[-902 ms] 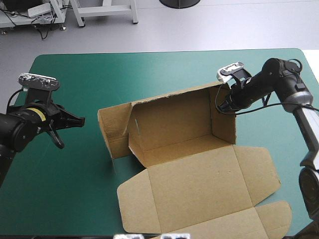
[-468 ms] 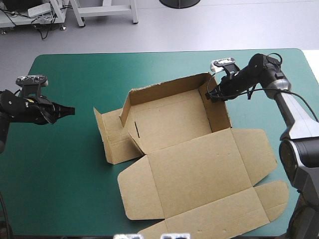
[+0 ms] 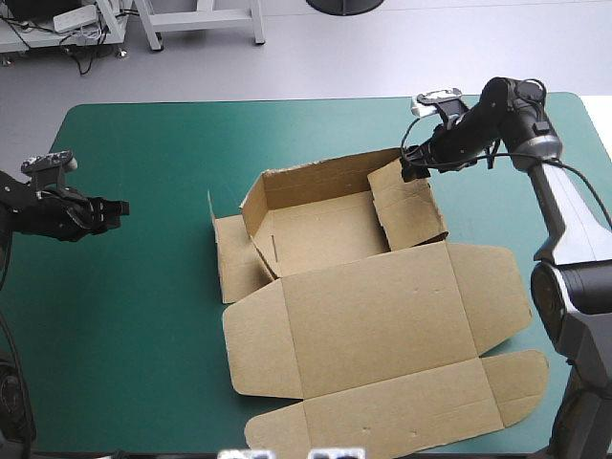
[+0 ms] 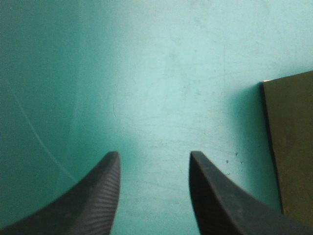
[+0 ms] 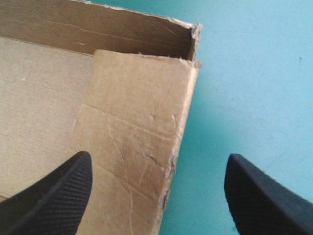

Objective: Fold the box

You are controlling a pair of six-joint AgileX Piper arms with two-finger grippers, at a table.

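The brown box (image 3: 325, 225) lies in the middle of the teal-green table as an open tray, its lid (image 3: 382, 335) flat toward the front edge. The back and left walls stand up. The right wall (image 3: 406, 206) leans inward over the floor. My right gripper (image 3: 413, 164) hovers at the far right corner, open. In the right wrist view this gripper (image 5: 159, 157) straddles the right wall (image 5: 137, 122) without touching it. My left gripper (image 3: 113, 207) is far off to the left of the box. In its own view the left gripper (image 4: 154, 156) is open over bare cover, with a box edge (image 4: 291, 147) at the right.
A loose side flap (image 3: 234, 258) lies on the cover at the box's left. Bare teal-green cover (image 3: 153, 316) stretches between my left gripper and the box, and along the far edge (image 3: 287, 124). The lid's tuck flap (image 3: 516, 382) reaches near the front right corner.
Both grippers have opened. The right one let go of the right wall, which tipped inward. The left arm drew back to the left, and the box turned and shifted slightly.
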